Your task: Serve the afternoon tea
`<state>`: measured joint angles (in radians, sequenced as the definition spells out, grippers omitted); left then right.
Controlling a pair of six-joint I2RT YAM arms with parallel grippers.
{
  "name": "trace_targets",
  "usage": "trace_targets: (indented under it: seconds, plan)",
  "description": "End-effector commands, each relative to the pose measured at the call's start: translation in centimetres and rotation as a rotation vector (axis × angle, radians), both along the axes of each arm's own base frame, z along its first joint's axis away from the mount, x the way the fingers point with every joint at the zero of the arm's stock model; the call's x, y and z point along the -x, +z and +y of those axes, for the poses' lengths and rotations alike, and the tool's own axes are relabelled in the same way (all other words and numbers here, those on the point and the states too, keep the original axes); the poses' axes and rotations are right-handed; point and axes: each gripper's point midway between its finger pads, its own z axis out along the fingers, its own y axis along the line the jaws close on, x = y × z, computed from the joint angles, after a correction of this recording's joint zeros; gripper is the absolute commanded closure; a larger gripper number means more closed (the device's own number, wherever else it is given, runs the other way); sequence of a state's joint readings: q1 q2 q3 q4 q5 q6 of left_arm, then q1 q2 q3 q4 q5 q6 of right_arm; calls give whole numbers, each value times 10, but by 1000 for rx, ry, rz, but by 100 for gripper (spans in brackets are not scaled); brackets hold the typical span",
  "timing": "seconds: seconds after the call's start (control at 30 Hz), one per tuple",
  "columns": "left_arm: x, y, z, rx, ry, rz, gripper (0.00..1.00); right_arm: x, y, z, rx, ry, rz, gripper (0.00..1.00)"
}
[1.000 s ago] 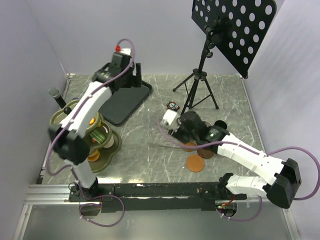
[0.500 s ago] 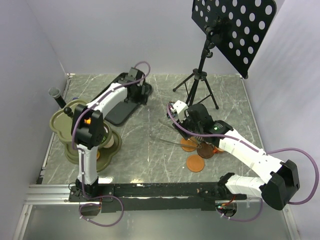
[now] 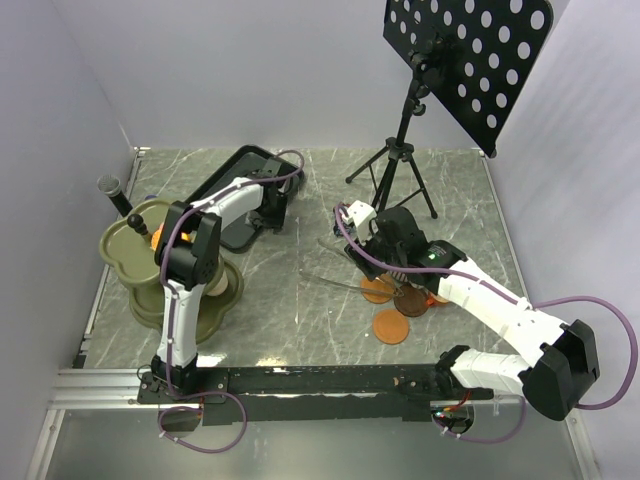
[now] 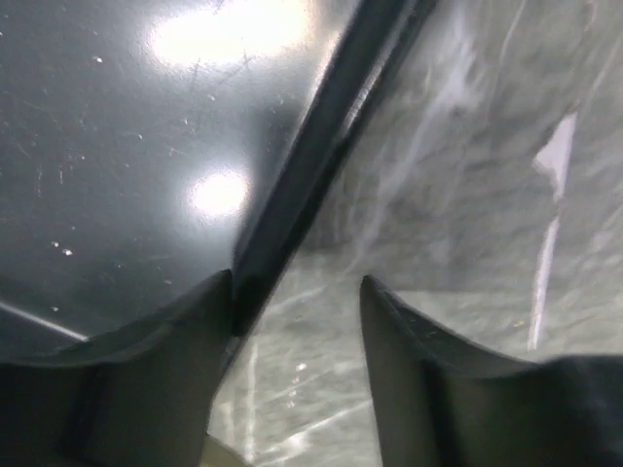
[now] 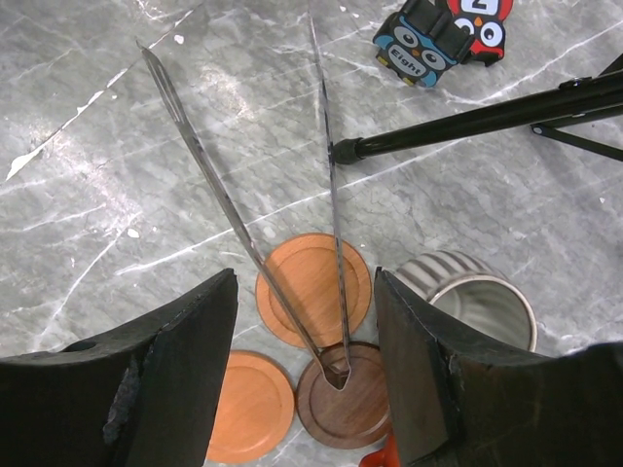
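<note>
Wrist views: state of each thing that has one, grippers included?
tongs, lying on the table, arms spread, hinge end on the dark saucer
dark saucer, flat, no cup on it
orange saucers, flat, no cups
ribbed grey cup, upright beside the saucers
right gripper, open, astride the tongs without touching
black tray, flat on the table
left gripper, open at the black tray's rim

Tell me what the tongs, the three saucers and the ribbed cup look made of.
Tongs: thin metal, likely steel; silvery glint.
Saucers: wood, or plastic made to look it; matt orange-brown and dark brown discs with raised rims.
Ribbed cup: probably ceramic or plastic; grey fluted wall, smooth pale inside.
</note>
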<state>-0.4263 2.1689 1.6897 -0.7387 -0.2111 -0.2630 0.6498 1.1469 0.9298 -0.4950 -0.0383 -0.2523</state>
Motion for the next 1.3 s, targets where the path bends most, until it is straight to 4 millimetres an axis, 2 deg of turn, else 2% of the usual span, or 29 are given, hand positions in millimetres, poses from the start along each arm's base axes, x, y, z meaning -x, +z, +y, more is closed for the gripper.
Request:
trace_targets:
  seconds: [0.0, 0.17, 0.3, 0.47, 0.67, 0.8, 0.93, 1.07, 1.17, 1.27]
  plan:
    - [-9, -5, -15, 41, 29, -14, 57, -4, 9, 2, -6, 27, -35, 34]
    - [-20, -8, -36, 119, 56, -18, 78, 0, -11, 9, 23, 95, 14, 34]
    - [-39, -1, -62, 228, 85, -58, 91, -4, -24, 18, 42, 130, 62, 34]
    - [-58, 5, -94, 346, 79, -96, 94, -11, -36, 30, 59, 156, 93, 35]
    - [-72, 5, -123, 415, 27, -125, 99, -14, -55, 39, 85, 181, 138, 35]
    - [-81, 7, -140, 451, -3, -148, 99, -11, -62, 44, 89, 200, 161, 34]
    - [-86, 16, -156, 489, -22, -169, 98, -6, -68, 45, 91, 215, 176, 33]
    - [-87, 25, -154, 471, -21, -202, 89, -4, -76, 44, 109, 218, 184, 33]
    - [-89, 38, -147, 448, -17, -237, 76, -5, -83, 45, 115, 214, 201, 33]
    - [-88, 60, -146, 457, -35, -271, 62, -6, -91, 47, 121, 213, 220, 34]
